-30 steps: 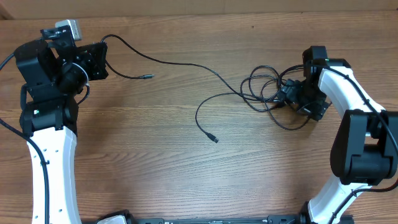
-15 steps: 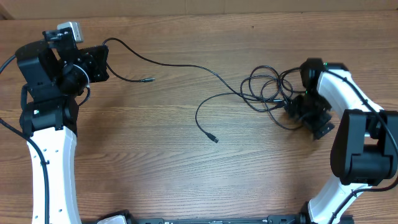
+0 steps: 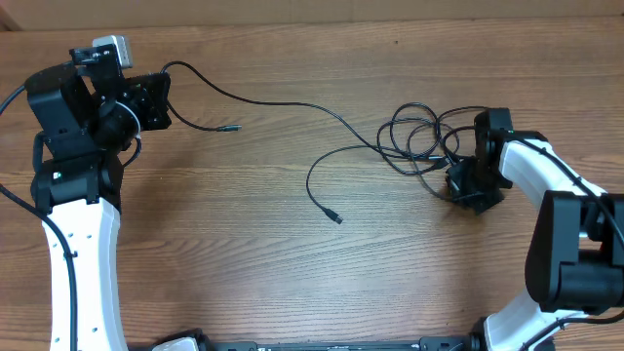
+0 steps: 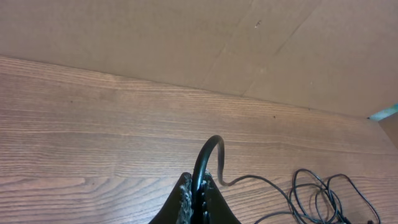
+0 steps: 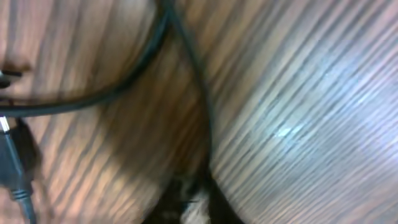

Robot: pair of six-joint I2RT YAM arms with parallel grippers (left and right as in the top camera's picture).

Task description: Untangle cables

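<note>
Cables [image 3: 417, 144] lay on your table [image 3: 244, 283] in two parts: a knot of loops right of centre, and one long strand [image 3: 292, 103] running from that knot leftward and toward the far edge. Your left claw [image 3: 161, 93] was pinched tight on that strand near the far left corner. In its wrist view the cord rose from between the fingers [image 4: 183, 199] in a small arch, dropped to the wood and ran off toward the loops at the lower right. A short tail left the same claw and ended in a plug [image 3: 232, 126] a little to its right. A second loose end curved out of the knot toward the middle of the table and finished in another plug [image 3: 336, 218], well apart from both claws. Your right claw [image 3: 468, 185] sat at the near right rim of the knot, over or against its outermost loop. Its wrist view was blurred and close to the wood. Two cords crossed there, one running down to the dark shape at the bottom edge. You could not tell whether that claw was closed on the cables or merely beside them.
</note>
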